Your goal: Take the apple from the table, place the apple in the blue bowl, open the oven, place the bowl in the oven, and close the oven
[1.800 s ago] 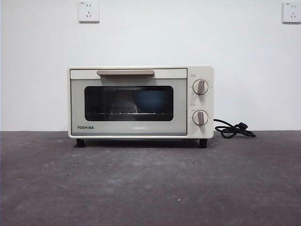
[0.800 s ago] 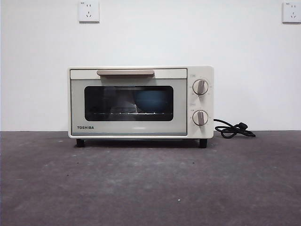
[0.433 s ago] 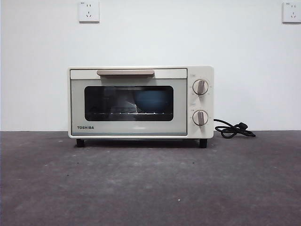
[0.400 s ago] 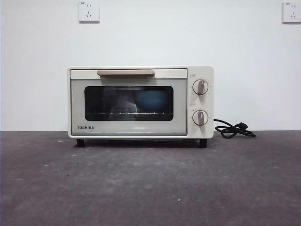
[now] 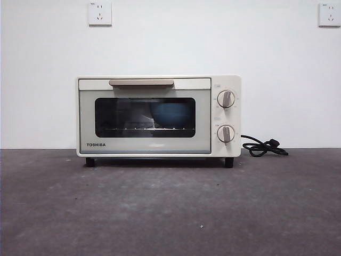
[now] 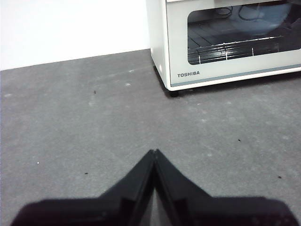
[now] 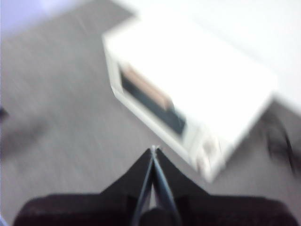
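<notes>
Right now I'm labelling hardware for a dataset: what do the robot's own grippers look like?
Only the wrist views show them. The left gripper has two matte black jaws, wedge-shaped, tapering to a point from a broad black base. The right gripper looks alike, though blurred. No cables or markings show.

I read this as a bare test room, not a kitchen. The oven (image 5: 159,116) sits alone on a grey table (image 5: 170,208) against a blank white wall (image 5: 170,42) with sockets (image 5: 100,13).

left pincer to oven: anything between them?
Nothing. In the left wrist view only bare table lies between the shut left pincer and the oven, whose door is closed.
</notes>
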Robot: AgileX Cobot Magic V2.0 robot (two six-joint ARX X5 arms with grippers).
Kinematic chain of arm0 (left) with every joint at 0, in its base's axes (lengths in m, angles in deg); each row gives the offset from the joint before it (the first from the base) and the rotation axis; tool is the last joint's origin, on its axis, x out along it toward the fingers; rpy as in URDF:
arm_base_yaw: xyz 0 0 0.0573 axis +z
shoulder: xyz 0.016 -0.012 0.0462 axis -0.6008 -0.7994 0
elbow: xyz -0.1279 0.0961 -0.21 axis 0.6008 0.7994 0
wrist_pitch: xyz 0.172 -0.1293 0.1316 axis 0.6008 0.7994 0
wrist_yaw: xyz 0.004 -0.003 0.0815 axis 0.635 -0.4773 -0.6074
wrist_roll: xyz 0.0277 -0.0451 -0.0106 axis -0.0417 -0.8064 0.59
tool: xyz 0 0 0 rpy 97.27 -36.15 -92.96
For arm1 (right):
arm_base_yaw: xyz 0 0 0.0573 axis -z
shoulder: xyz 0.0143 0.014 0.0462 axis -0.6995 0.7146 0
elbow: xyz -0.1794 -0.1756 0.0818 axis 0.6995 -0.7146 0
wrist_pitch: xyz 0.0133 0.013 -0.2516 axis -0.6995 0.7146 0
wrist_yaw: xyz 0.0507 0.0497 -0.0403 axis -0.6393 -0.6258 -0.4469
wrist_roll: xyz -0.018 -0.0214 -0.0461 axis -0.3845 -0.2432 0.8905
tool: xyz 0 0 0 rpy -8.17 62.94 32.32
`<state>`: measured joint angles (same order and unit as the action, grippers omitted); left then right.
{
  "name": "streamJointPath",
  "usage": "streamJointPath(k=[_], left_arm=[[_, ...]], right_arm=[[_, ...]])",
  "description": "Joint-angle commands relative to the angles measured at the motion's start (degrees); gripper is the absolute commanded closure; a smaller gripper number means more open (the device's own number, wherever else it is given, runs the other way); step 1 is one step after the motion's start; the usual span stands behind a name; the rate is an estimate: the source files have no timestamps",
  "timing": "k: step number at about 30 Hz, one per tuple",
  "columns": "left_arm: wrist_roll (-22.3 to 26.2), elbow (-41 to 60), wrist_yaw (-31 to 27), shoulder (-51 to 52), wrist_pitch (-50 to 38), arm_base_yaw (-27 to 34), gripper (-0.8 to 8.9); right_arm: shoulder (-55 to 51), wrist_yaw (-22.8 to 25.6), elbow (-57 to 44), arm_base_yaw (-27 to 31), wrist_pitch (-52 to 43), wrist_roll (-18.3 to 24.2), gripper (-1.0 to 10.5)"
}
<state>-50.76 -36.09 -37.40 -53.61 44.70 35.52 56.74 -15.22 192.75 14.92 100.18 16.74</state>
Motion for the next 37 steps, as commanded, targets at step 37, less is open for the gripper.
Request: streamJointPath(k=[37], left_arm=[[-0.4,0.6,0.0,0.0,-0.4,0.1,8.17]], right_arm=[[-69.0,-8.0,-101.7,34.0,-56.8,-1.4,9.5]])
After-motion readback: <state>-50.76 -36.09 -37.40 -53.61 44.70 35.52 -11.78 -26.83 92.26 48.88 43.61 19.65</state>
